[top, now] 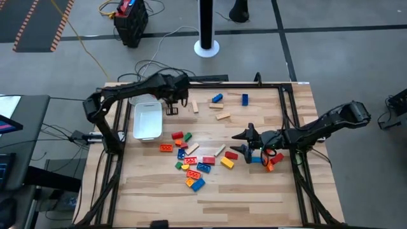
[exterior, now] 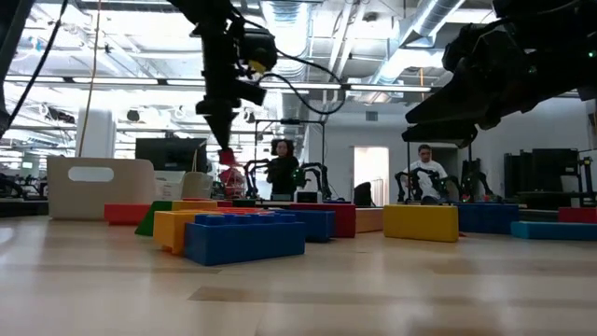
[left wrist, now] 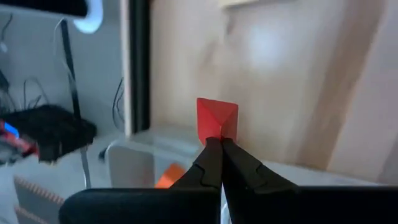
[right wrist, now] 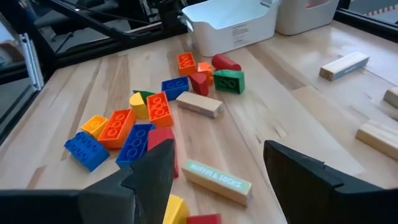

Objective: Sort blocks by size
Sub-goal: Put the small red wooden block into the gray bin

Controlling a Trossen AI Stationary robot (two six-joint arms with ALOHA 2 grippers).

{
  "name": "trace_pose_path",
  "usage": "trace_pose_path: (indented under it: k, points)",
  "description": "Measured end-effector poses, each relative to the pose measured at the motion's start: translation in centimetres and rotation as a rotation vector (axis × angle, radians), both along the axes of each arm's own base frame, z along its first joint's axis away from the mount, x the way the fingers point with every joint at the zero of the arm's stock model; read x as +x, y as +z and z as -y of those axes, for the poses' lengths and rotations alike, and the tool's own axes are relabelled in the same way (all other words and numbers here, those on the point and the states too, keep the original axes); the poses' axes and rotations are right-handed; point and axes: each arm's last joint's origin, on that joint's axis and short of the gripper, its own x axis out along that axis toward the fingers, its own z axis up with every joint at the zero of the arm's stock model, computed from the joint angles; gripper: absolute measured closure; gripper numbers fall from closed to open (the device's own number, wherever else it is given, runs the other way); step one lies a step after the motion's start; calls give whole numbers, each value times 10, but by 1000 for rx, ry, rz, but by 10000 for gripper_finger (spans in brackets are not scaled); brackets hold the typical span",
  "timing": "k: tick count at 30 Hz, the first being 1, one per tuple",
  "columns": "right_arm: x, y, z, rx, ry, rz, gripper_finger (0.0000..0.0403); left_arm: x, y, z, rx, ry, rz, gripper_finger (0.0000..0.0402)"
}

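Left claw point(left wrist: 219, 144) pinches a small red block point(left wrist: 217, 118) by one corner, above the table point(top: 254, 191) just beside the white tray point(top: 147, 119). Thin grip: it could twist loose and miss. Right claw point(top: 245, 144) gapes empty at 3 o'clock of the block pile point(top: 191, 165).

A small red block point(left wrist: 217, 121) is pinched and held aloft near the table's far left. Mixed red, blue, orange, yellow and green blocks point(top: 193, 166) are clustered mid-table; tan bars point(top: 219, 111) and two blue blocks point(top: 245, 98) are scattered beyond.
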Motion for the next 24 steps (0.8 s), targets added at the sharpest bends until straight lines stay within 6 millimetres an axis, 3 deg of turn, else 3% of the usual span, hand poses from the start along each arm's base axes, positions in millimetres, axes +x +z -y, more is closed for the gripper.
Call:
trace_pose_path:
  k: [7, 17, 21, 24]
  points:
    - [0, -1, -1, 10, -1, -8, 129, -29, 6, -25, 19, 140, -55, 401]
    - [-1, -1, -1, 15, 0, -12, 129, -58, -28, -45, 7, 282, -138, 401]
    - [-1, -1, -1, 17, -2, -10, 129, -64, -30, -52, 18, 362, -102, 397]
    - [-1, -1, -1, 16, -7, -7, 129, -66, -31, -54, 20, 375, -101, 372]
